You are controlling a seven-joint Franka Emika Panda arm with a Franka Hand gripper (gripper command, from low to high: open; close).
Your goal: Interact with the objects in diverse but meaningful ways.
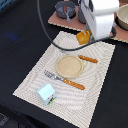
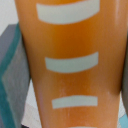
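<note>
Filling nearly the whole wrist view, an orange object (image 2: 70, 65) with pale curved stripes sits between the fingers, whose dark edges (image 2: 124, 75) press against its sides, so the gripper (image 1: 86, 37) is clenched on it; what the thing is cannot be told, for in the exterior view only a small orange corner (image 1: 82, 37) shows beneath the white arm (image 1: 100, 17), held well above the far edge of the striped placemat (image 1: 30, 82); the fingertips themselves are only partly hidden by the arm's body; on the mat lie a round tan disc (image 1: 69, 66) at the centre, a thin orange-brown stick (image 1: 88, 59) just beyond it, a fork-like utensil with an orange handle (image 1: 67, 81) on its near side, and a pale blue-white carton (image 1: 46, 93) near the mat's near corner; further back, a grey saucepan (image 1: 65, 10) stands on a pinkish board (image 1: 60, 21), to the right of a black cable (image 1: 47, 35); a pale bowl (image 1: 123, 17) is cut off at the exterior view's right; everything is blurred.
</note>
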